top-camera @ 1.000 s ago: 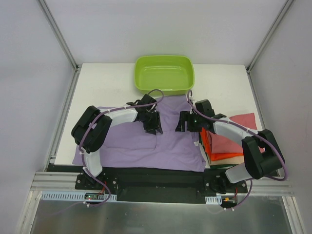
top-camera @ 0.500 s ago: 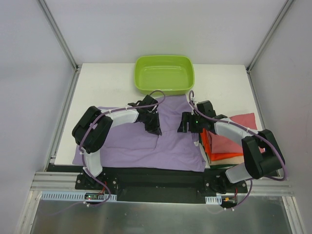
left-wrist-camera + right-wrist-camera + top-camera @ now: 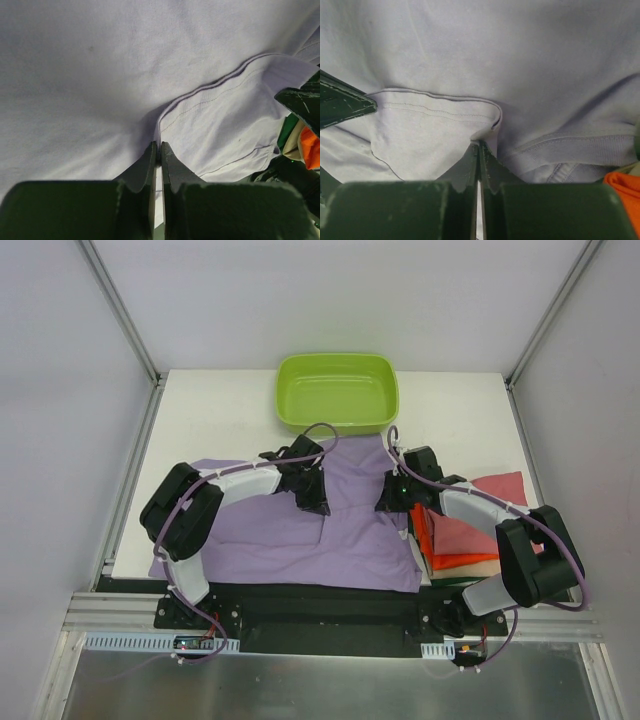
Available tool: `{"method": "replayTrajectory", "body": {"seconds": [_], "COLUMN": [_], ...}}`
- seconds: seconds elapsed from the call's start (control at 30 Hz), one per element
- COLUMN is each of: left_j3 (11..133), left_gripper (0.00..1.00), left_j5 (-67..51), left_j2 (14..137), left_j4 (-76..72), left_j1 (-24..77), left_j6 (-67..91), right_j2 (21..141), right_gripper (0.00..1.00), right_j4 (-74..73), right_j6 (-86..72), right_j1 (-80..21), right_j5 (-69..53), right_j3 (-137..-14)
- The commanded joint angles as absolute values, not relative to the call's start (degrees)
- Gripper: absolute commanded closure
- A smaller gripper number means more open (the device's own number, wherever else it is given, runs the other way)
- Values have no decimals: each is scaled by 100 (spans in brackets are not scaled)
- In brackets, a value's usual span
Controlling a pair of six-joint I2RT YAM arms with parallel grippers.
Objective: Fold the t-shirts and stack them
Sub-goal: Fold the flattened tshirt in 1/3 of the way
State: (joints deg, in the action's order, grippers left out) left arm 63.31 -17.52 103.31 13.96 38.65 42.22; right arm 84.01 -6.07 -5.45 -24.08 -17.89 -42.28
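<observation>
A large lilac t-shirt (image 3: 270, 535) lies spread over the near half of the table. My left gripper (image 3: 318, 506) rests on its middle, jaws shut and pinching a stitched hem fold (image 3: 160, 145). My right gripper (image 3: 384, 504) is a short way to the right, shut on a puckered fold of the same shirt (image 3: 479, 143). Folded t-shirts, bright orange (image 3: 428, 545) under dusty rose-red (image 3: 465, 535), are stacked at the lilac shirt's right edge. The orange one (image 3: 625, 185) shows in the corner of the right wrist view.
A lime-green tub (image 3: 338, 392) stands at the back, just beyond the shirt's far edge. A rose-red corner (image 3: 502, 485) of the stack's top shirt shows beyond my right arm. White table (image 3: 210, 415) shows at the back left and right. Frame posts rise at the far corners.
Both grippers have closed from open onto the lilac shirt. The right gripper shifted slightly right and down onto the cloth; the left one stayed nearly in place.
</observation>
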Motion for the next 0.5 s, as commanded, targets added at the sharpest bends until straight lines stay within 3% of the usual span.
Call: {"method": "replayTrajectory", "body": {"seconds": [0.0,0.47], "left_j3": [6170,5880], "left_gripper": [100,100], "left_j5": [-1486,-924], "left_j2": [9853,9352], "left_j4": [1433,1433], "left_j1": [3894,3894], "left_j6": [4131,4166], "right_j2": [8165,8147], "right_gripper": [99,99], "right_j4": [-676,-931], "right_j6": [-405,-44], "right_j1": [-2390,-2408], "right_j5": [-1688,-1775], "right_j3": [-4298,-5000]}}
